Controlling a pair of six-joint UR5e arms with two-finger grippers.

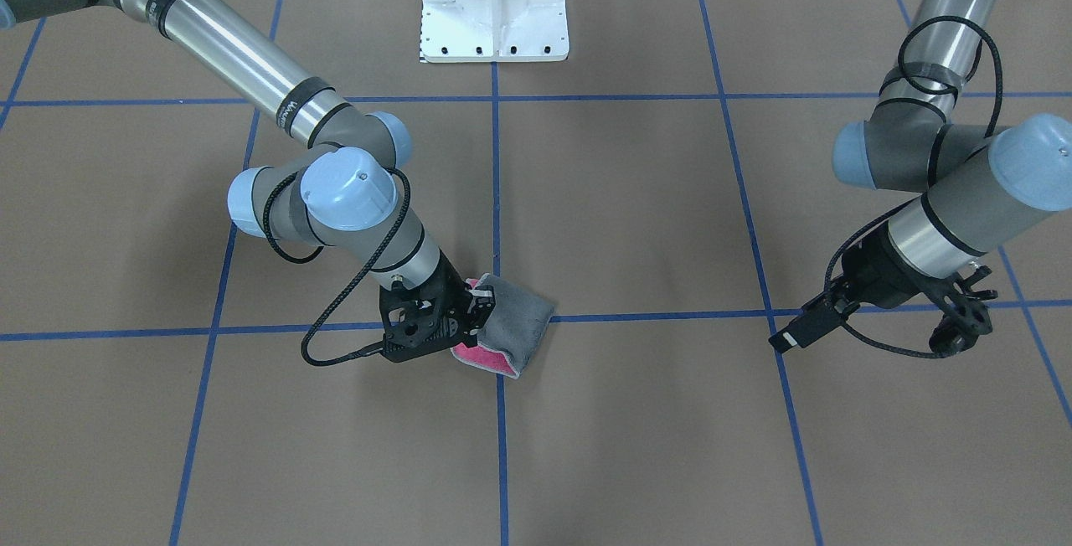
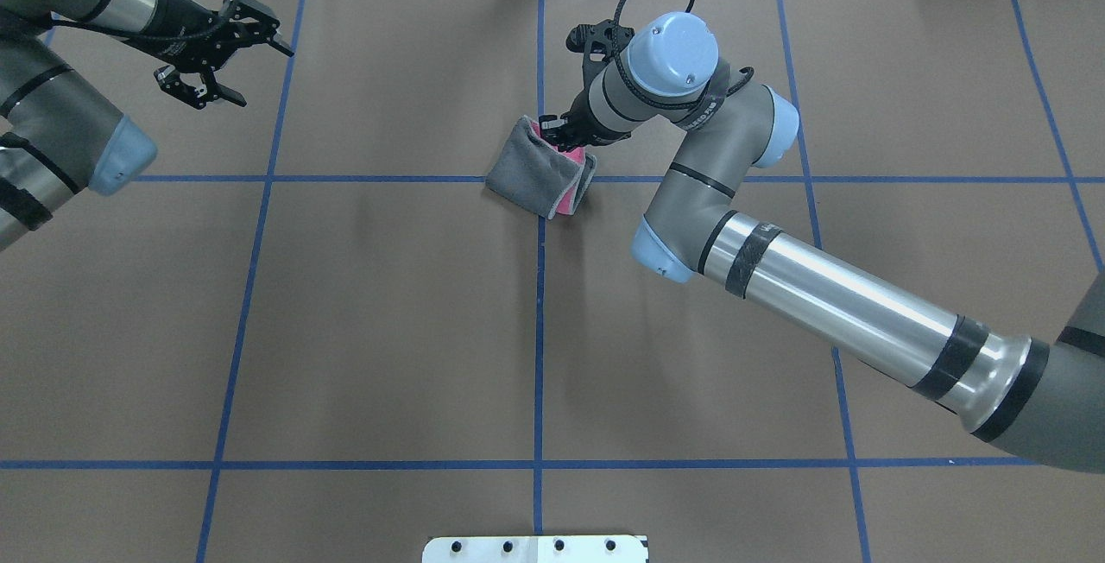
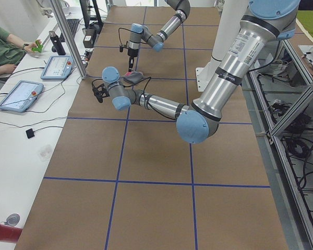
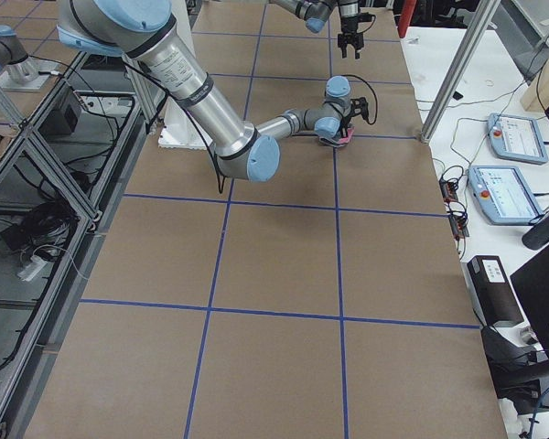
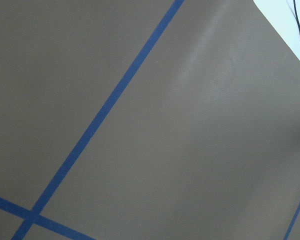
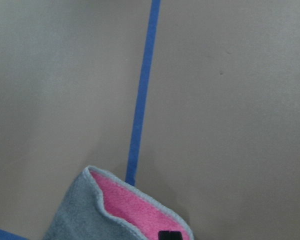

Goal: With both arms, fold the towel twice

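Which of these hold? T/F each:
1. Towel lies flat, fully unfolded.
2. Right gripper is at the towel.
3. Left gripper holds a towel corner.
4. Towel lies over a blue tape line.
1. False. The towel is folded over, grey face outside, with pink showing at its open edge.
2. True. The right gripper sits on the towel's pink edge.
3. False. The left gripper is open over the bare table, well apart from the towel.
4. True. A blue tape line runs under the towel.
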